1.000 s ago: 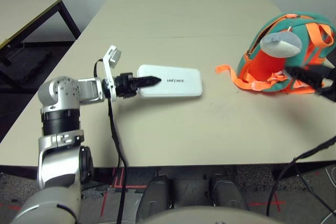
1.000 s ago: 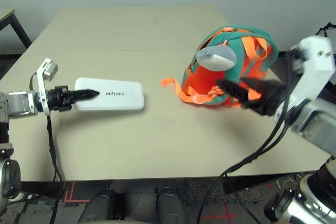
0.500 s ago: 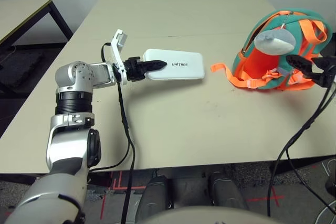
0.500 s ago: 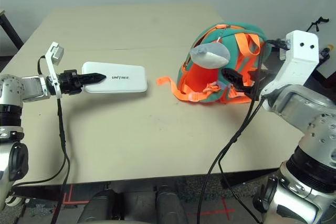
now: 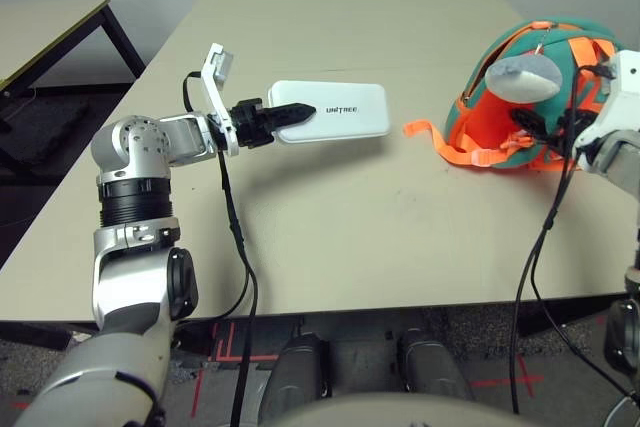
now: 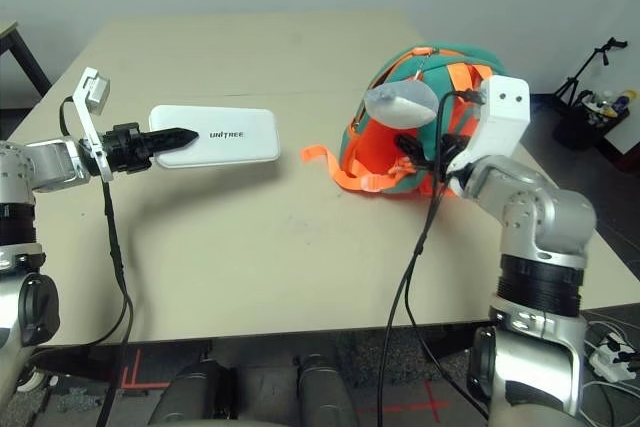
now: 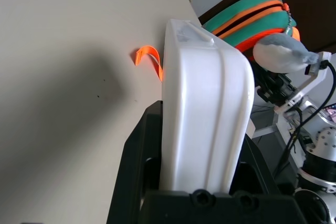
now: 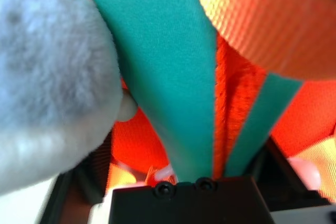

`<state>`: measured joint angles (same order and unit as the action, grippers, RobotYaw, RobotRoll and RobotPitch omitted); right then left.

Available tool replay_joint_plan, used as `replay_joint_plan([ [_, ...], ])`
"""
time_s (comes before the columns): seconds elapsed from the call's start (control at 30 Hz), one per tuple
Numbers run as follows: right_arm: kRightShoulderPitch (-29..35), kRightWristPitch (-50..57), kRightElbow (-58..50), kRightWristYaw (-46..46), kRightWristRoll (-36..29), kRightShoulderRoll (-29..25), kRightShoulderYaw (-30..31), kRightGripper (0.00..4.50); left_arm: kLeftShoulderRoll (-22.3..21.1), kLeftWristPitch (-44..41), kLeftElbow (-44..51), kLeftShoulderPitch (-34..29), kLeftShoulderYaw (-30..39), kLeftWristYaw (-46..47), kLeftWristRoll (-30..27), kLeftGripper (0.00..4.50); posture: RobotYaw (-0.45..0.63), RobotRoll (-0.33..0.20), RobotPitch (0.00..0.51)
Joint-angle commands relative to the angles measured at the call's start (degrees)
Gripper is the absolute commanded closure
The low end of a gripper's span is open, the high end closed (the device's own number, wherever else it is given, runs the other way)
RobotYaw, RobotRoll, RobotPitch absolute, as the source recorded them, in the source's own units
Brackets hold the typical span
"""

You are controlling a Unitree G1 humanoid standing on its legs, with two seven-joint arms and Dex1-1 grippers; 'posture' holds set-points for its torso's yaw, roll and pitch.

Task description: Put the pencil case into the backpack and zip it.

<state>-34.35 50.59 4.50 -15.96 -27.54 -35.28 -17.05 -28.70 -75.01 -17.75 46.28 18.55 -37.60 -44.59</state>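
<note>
Left tool (image 5: 285, 113) clamped on one short end of pencil case (image 5: 335, 111); black fingers (image 7: 137, 161) flat against both broad faces per left wrist view. Case lifted clear of desk (image 5: 330, 237), shadow beneath it, long axis running straight out from tool tip toward backpack (image 5: 540, 97)

Backpack well apart from far end of case, directly ahead along case axis, resting on desk. Orange interior panel facing case, grey plush piece (image 5: 522, 75) above it, loose orange strap (image 5: 425, 133) trailing on desk between case and bag

Right tool (image 6: 415, 152) pressed in among teal and orange fabric at bag front. Right wrist view filled with straps and plush; tool wide open, no grasp there yet

Judgement: transfer step under way, insertion not yet done, zip untouched. Left arm sole carrier of case; right arm nearer to bag, likely there to hold mouth open. Next move hinges on keeping case long axis in line with bag opening, leading end going in first. Risk: leading corner catching on loose strap or plush piece
</note>
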Motion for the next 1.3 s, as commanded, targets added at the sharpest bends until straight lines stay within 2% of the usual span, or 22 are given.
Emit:
replay_joint_plan([
  [0.03, -0.7, -1.3, 0.6, -0.5, 1.2, 0.7, 0.5, 1.80, -0.3, -1.3, 1.9, -0.6, 1.0, 0.5, -1.1, 3.08, -0.01, 0.000, 0.002],
  [0.17, -0.5, -0.6, -0.9, -0.8, 1.1, 0.7, 0.0, 3.07, -0.8, -2.8, 1.9, -1.1, 0.6, 0.1, -1.7, 3.08, -0.02, 0.000, 0.007],
  [0.3, -0.6, 5.6, -6.6, -1.7, -2.5, 0.6, -0.6, 4.25, -1.0, -3.0, 1.3, -1.4, -0.1, -0.4, -1.3, 3.08, -0.03, 0.000, 0.011],
  [0.33, -0.5, 7.5, -8.3, -2.0, -3.5, 0.4, -0.8, 4.31, -1.0, -3.0, 1.1, -1.4, -0.1, -0.5, -1.3, 3.08, -0.03, 0.000, 0.011],
  [0.4, 0.3, 15.7, -16.3, -5.7, -9.5, -2.6, -0.9, 4.31, -1.2, -2.5, 0.2, -1.4, -0.3, -0.7, -0.9, 3.08, -0.06, 0.000, 0.017],
  [0.5, -1.5, 30.5, -25.5, -8.7, -20.5, -5.3, -5.4, 4.31, -1.3, -1.6, -1.1, -1.7, -0.8, -1.3, -0.3, 3.08, -0.08, 0.000, 0.024],
  [0.6, -4.2, 40.5, -29.7, -11.3, -30.3, -8.1, -9.5, 4.31, -1.3, -0.5, -2.3, -2.0, -1.5, -1.9, 0.3, 3.08, -0.10, 0.000, 0.031],
  [0.67, -5.5, 41.9, -29.1, -10.4, -37.6, -11.1, -11.2, 4.31, -1.1, 0.3, -3.2, -2.2, -1.9, -2.2, 0.7, 3.08, -0.12, 0.000, 0.038],
  [0.8, -3.3, 41.9, -26.4, -9.0, -55.5, -22.9, -12.5, 4.31, -0.3, 1.5, -4.7, -2.5, -2.7, -2.7, 1.1, 3.08, -0.15, 0.000, 0.049],
  [0.87, 0.4, 38.1, -25.0, -5.6, -66.4, -30.0, -12.1, 4.31, -0.1, 2.2, -5.4, -2.5, -3.2, -3.1, 1.5, 3.08, -0.16, 0.000, 0.050],
  [0.97, 9.6, 29.3, -24.9, -1.1, -82.3, -40.9, -12.8, 4.31, 0.0, 3.0, -6.8, -2.1, -3.8, -3.6, 1.9, 3.08, -0.18, 0.000, 0.055],
  [1.03, 14.9, 26.2, -26.0, -2.7, -85.4, -44.8, -15.1, 4.31, 0.1, 3.3, -7.6, -1.7, -4.1, -4.0, 2.2, 3.08, -0.19, 0.000, 0.057],
  [1.1, 19.6, 23.8, -27.5, -3.8, -85.5, -46.3, -17.3, 4.31, 0.0, 3.8, -8.4, -1.3, -4.4, -4.5, 2.5, 3.08, -0.20, 0.000, 0.057],
  [1.2, 26.2, 20.5, -30.2, -2.6, -85.5, -46.0, -19.8, 4.31, -0.3, 4.8, -9.2, -0.4, -5.4, -5.6, 3.1, 3.08, -0.21, 0.000, 0.058],
  [1.3, 31.2, 16.7, -32.8, -0.7, -85.5, -44.7, -20.7, 4.31, -2.1, 5.3, -8.9, 3.1, -6.7, -8.4, 3.2, 3.08, -0.20, 0.000, 0.058],
])
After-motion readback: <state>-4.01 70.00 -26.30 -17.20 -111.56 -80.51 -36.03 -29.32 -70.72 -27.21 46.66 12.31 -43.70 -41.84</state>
